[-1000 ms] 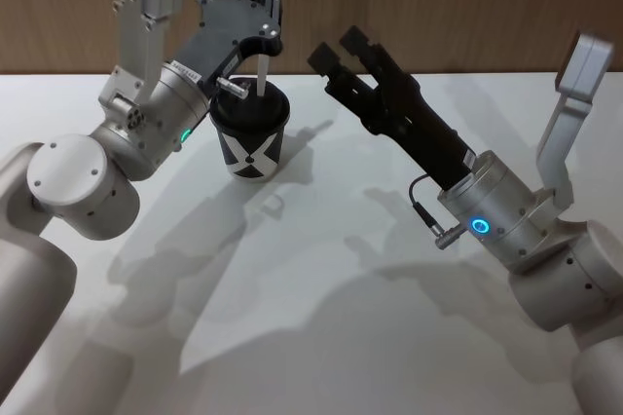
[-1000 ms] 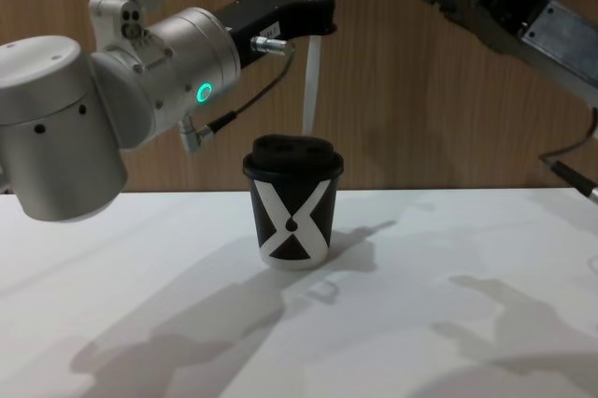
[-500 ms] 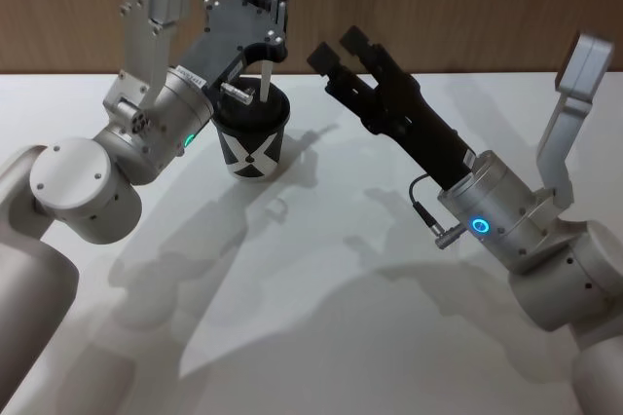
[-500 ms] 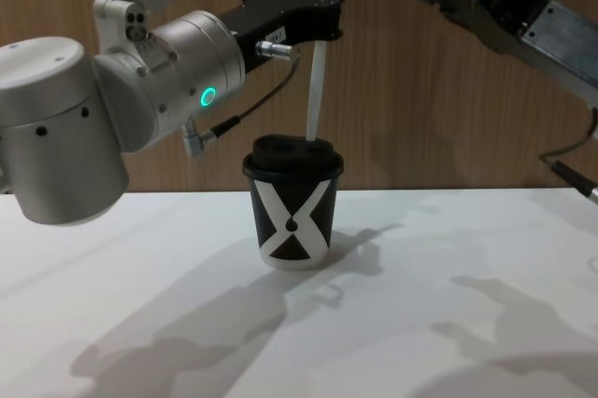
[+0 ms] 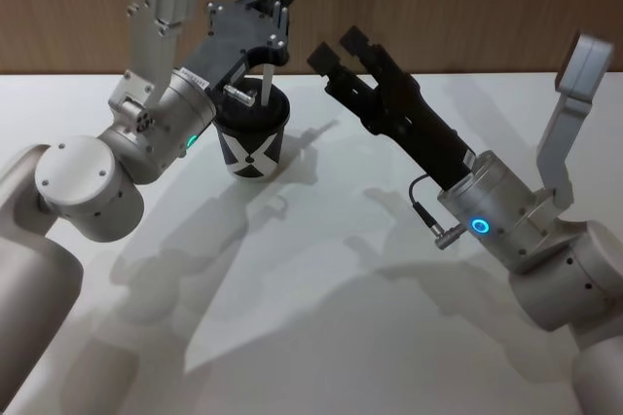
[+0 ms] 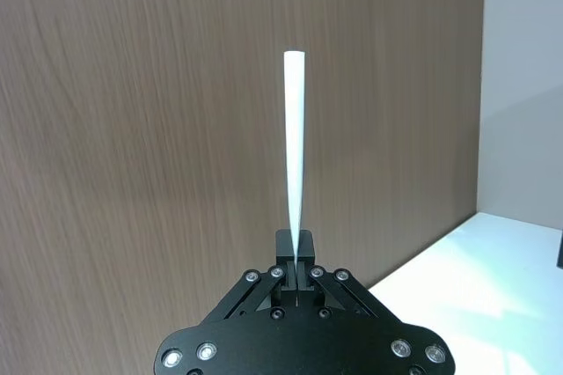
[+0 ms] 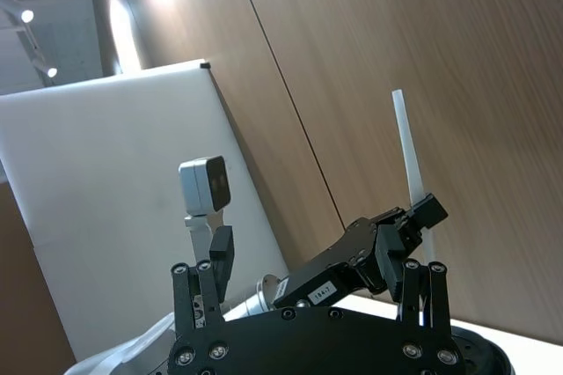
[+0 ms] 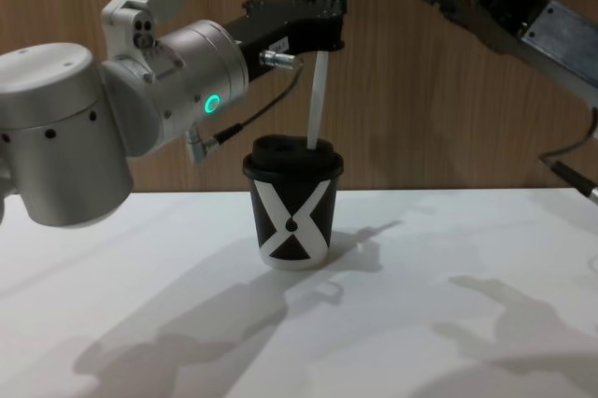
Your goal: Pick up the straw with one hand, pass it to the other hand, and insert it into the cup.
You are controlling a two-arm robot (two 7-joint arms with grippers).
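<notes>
While the thin white straw (image 8: 320, 90) is clamped upright by the left gripper (image 8: 327, 22), its lower end is at the top of the lid of the small black paper cup (image 8: 291, 202), marked with a white X and a drop logo. The right gripper (image 5: 341, 53) is held spread and empty, right of the cup.

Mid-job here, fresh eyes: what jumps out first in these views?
The white straw stands nearly upright with its lower end at the lid of the black cup, pinched by the left gripper directly above the cup. To the right of the cup, the right gripper hangs in the air with its fingers open, holding nothing.
</notes>
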